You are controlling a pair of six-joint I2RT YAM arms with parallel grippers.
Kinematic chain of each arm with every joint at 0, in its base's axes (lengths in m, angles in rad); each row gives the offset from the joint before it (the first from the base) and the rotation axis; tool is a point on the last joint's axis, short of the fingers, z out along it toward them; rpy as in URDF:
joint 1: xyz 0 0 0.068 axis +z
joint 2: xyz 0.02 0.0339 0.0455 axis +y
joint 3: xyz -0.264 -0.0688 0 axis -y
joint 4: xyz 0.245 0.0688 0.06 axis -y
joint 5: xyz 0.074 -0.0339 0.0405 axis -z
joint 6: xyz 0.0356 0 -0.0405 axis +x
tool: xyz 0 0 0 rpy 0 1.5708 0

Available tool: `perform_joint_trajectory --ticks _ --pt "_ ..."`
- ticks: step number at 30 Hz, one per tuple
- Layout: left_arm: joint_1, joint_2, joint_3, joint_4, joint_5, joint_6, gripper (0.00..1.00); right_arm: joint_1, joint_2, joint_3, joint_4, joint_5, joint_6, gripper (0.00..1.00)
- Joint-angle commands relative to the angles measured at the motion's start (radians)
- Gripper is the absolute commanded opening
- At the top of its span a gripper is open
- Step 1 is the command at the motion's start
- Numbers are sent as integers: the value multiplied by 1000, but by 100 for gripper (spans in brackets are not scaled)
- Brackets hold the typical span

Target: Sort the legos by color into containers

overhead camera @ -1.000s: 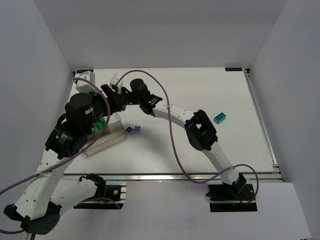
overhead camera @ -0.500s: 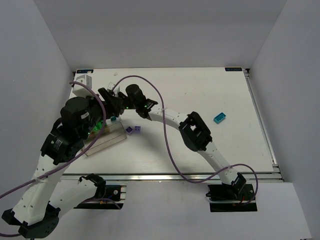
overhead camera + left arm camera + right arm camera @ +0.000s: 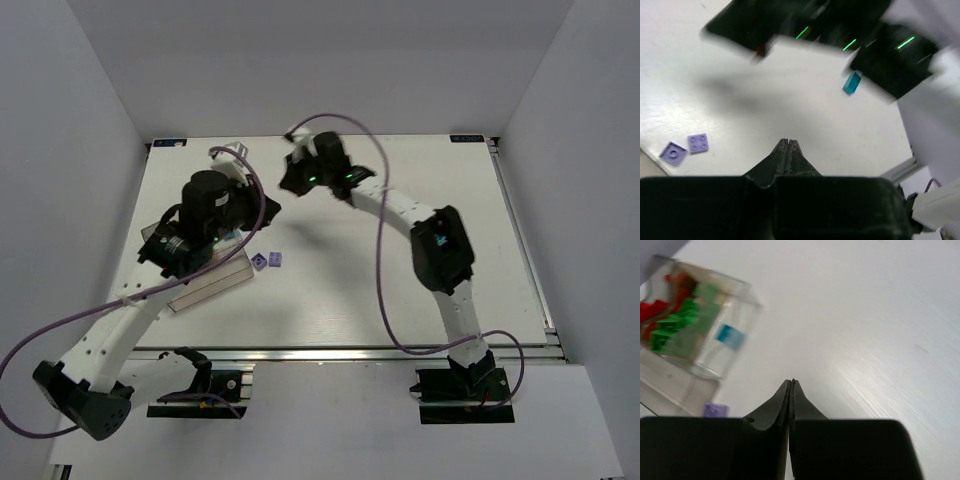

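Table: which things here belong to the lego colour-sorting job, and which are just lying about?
Job: purple legos, teal lego, clear container holding red legos and green legos.
Lying about: purple cable, blue corner marker.

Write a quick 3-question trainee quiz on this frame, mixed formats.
1. True or false: the right arm's jaws are clamped on a brick.
2. What colour are the two small flat square studded bricks lying on the white table near the clear plastic compartmented box? A red, B light purple, C green.
3. Fill in: in the right wrist view, the box shows green bricks, red bricks and one ___ brick.
Key: 1 false, they are shut on nothing. 2 B. 3 teal-blue brick.
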Motion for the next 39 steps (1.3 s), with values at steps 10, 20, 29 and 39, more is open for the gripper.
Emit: perform_joint_trajectory --ticks 10,20,29,39 --pt "2 248 -143 260 277 41 63 -628 -430 -270 -694 92 -103 82" --pt "-8 342 -140 297 300 72 68 -760 -410 -329 -895 510 58 89" --pt "-8 284 -195 286 270 60 68 -760 -335 -394 -886 436 161 88" --pt "-8 178 -243 233 193 12 68 -742 -174 -274 -887 413 219 84"
